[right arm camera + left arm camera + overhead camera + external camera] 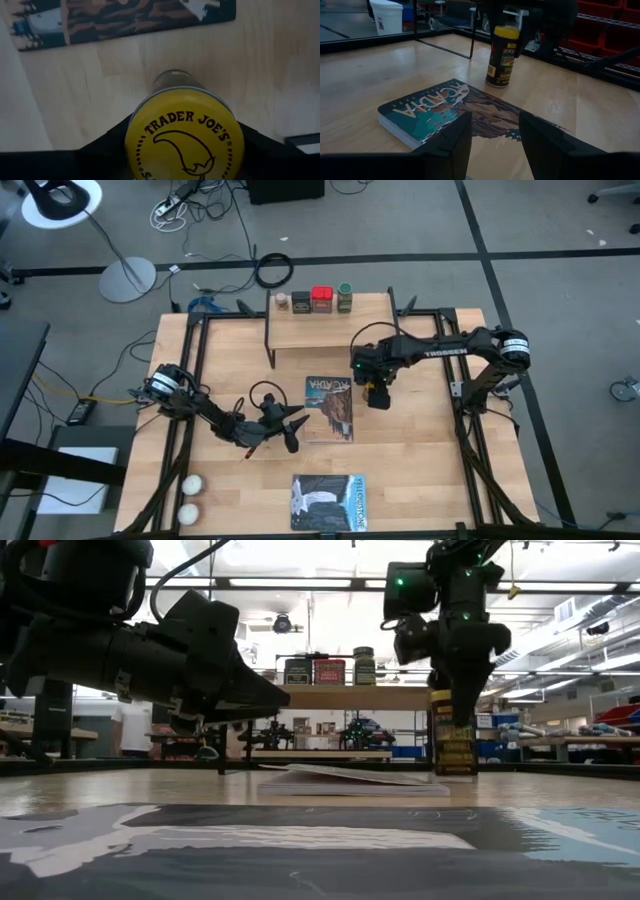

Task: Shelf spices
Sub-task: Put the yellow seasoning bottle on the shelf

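The yellow-lidded jar (501,55) stands upright on the tabletop to the right of the Acadia book, under my right gripper (377,393), which is shut on it. The shelf (330,325) is at the table's far edge. On it stand in a row the tiny pale jar (282,301), the dark square tin (301,301), the red tin (321,299) and the green jar (344,297). My left gripper (492,145) is open, low over the table at the book's left edge, touching nothing. My right gripper holds the yellow-lidded jar by its yellow lid (185,135), pinched between the two fingers (107,140), one on each side of the lid. The fingers come from above, pointing down. The jar is upright with its base (497,82) on the table.
The Acadia book (330,408) lies flat mid-table between the two grippers. A second book (329,502) lies at the near edge. Two white balls (190,485) sit at the near left corner. Black frame rails (195,380) run along both table sides.
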You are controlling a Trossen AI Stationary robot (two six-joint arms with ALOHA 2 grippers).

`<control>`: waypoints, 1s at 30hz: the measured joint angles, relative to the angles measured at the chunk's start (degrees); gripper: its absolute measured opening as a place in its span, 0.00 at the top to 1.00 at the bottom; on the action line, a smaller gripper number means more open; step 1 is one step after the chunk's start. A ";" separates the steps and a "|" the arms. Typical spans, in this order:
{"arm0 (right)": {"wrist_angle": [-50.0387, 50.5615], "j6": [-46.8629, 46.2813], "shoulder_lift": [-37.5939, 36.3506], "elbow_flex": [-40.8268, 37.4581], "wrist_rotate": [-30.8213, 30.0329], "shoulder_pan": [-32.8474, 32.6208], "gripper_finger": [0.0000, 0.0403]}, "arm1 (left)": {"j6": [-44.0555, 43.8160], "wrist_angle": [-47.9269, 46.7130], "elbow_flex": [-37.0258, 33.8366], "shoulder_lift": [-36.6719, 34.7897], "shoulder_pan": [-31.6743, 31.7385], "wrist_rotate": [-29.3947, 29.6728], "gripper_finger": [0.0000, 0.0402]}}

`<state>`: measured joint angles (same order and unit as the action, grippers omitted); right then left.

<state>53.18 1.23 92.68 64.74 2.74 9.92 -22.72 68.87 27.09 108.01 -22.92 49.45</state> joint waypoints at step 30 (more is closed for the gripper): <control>19.53 15.26 -0.11 39.55 -4.23 16.54 0.47 | -0.09 -0.12 0.00 0.00 0.02 -0.22 0.58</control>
<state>72.71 16.49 92.58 104.29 -1.48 26.46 -22.81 68.75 27.09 108.01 -22.90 49.23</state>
